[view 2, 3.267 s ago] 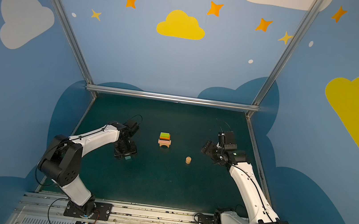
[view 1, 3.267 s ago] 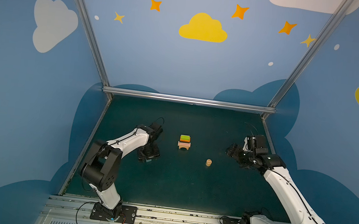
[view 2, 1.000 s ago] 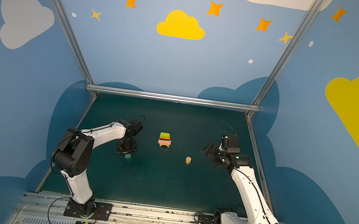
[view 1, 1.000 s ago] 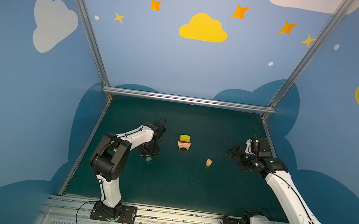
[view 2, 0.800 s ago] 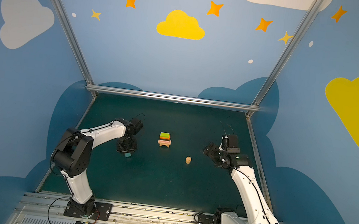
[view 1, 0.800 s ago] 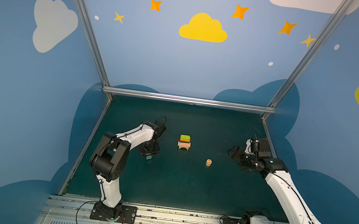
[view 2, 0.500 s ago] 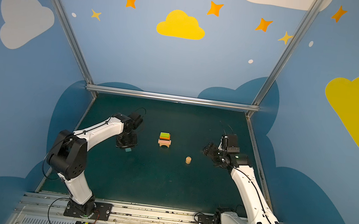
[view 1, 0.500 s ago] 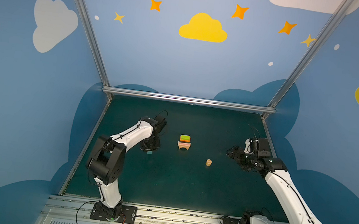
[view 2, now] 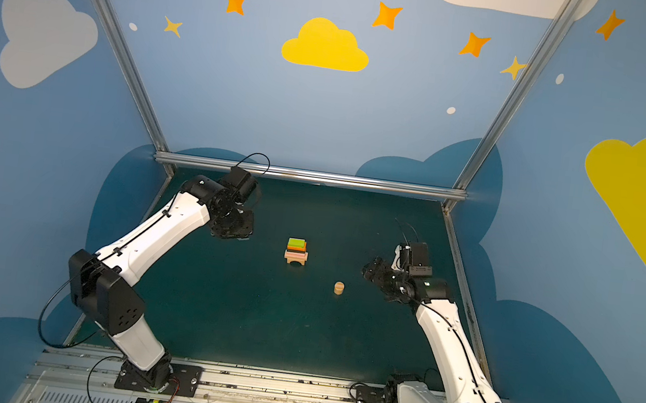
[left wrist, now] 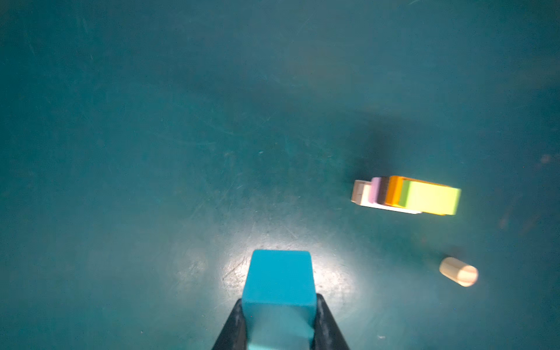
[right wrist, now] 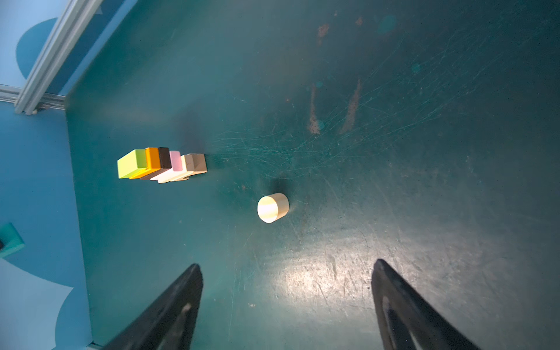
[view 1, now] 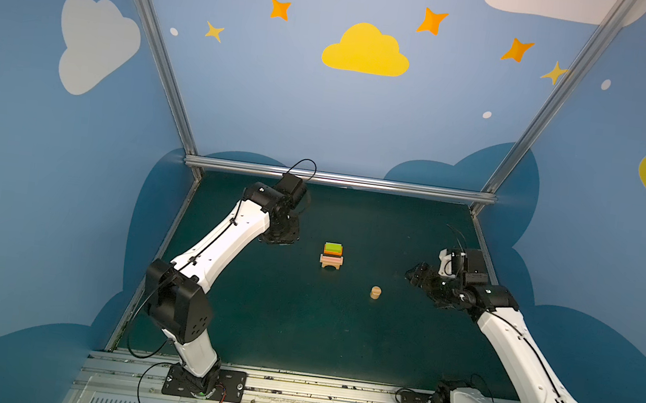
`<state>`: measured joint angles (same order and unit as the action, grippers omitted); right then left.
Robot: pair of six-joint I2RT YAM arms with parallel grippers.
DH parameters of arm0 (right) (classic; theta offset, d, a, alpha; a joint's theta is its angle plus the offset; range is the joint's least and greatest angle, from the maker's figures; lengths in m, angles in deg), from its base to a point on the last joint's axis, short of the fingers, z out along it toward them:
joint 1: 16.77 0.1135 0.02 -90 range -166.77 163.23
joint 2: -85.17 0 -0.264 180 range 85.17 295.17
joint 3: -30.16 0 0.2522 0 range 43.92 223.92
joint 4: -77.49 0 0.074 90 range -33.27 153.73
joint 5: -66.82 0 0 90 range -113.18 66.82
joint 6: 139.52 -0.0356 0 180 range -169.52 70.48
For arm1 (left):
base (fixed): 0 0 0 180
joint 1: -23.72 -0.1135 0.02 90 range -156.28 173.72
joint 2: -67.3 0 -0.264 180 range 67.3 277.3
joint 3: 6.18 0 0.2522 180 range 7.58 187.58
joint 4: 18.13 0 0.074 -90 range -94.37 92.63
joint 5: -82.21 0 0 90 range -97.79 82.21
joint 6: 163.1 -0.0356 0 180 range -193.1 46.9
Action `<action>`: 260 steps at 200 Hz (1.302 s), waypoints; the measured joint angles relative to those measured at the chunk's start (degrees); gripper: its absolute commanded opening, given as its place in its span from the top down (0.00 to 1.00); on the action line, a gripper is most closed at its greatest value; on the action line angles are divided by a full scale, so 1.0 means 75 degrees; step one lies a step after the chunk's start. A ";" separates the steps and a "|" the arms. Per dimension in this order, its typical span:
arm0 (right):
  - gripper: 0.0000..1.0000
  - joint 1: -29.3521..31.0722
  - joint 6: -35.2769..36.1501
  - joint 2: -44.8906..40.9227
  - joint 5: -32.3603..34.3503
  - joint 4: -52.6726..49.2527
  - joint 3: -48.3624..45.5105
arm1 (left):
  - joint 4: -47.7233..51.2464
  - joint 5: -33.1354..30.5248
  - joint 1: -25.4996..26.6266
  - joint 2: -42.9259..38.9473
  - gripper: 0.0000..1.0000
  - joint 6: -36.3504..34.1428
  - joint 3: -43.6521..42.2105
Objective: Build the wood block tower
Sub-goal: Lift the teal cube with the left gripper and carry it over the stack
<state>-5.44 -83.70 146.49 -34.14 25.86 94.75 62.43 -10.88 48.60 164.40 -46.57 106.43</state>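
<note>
Tan short cylinder (view 1: 375,292) stands alone on the table (view 1: 277,322), right of centre and nearest the front edge. Right gripper (right wrist: 286,265) hovers near it toward the right edge, jaws wide apart, empty. Tower (view 1: 332,256) stands mid-table, lime green brick (view 1: 333,247) on top. Farther back and left, left gripper (left wrist: 280,306) is clamped tight on the teal cube (left wrist: 278,278).

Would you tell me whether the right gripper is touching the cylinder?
Apart. The right wrist view shows bare mat between the cylinder and the open right gripper.
</note>
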 measured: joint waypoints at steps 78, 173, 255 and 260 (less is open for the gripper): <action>0.15 0.0000 0.0099 -0.0050 -0.0178 -0.0006 -0.0093 | 0.1037 -0.0093 0.0886 0.1451 0.89 -0.0286 0.2270; 0.14 -0.0233 0.0417 -0.0289 -0.0219 -0.0023 -0.0192 | 0.2602 -0.0015 0.1568 0.4205 0.87 -0.0533 0.6257; 0.14 -0.0516 0.0539 -0.0294 -0.0408 -0.0050 -0.0373 | 0.2900 0.0221 0.1609 0.4884 0.83 -0.0530 0.6607; 0.14 -0.0542 0.0551 -0.0294 -0.0431 -0.0050 -0.0388 | 0.2897 0.0233 0.1609 0.4899 0.82 -0.0530 0.6607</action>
<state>-9.51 -79.57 144.29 -37.38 25.49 91.84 84.16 -9.13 60.67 201.14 -50.55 155.98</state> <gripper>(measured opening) 0.858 0.295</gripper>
